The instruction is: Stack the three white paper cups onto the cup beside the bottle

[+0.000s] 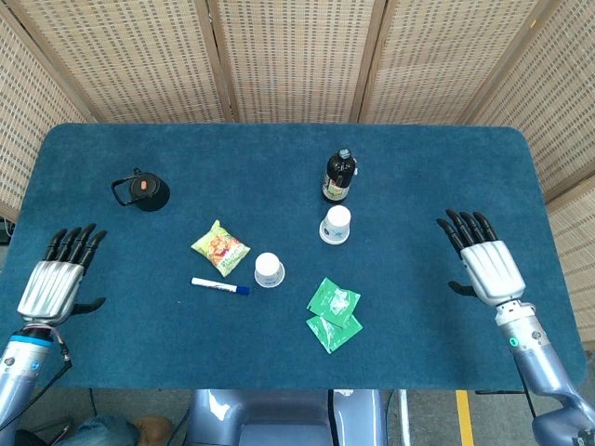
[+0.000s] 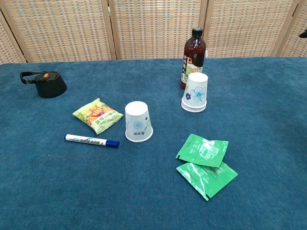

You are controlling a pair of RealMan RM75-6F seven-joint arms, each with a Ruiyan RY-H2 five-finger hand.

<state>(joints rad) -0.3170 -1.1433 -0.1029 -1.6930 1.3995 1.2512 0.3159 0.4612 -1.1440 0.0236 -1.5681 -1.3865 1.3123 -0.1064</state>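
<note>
Blue carpeted table [image 1: 446, 177] is carrying upturned white paper cups [image 2: 195, 92] beside a dark glass bottle [image 2: 193, 57]. Left hand [image 1: 54, 279] and right hand [image 1: 483, 262] are hovering, fingers spread, holding nothing.

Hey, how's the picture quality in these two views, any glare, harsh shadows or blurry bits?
Head view: even, soft light, sharp throughout, only faint shadows under the right robot hand and bottle. Chest view: crisp, no glare on the blue cloth; the bottle's dark glass shows a small highlight.

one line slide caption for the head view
Both open hands, left and right, flank upside-down white paper cups beside a dark bottle.
</note>
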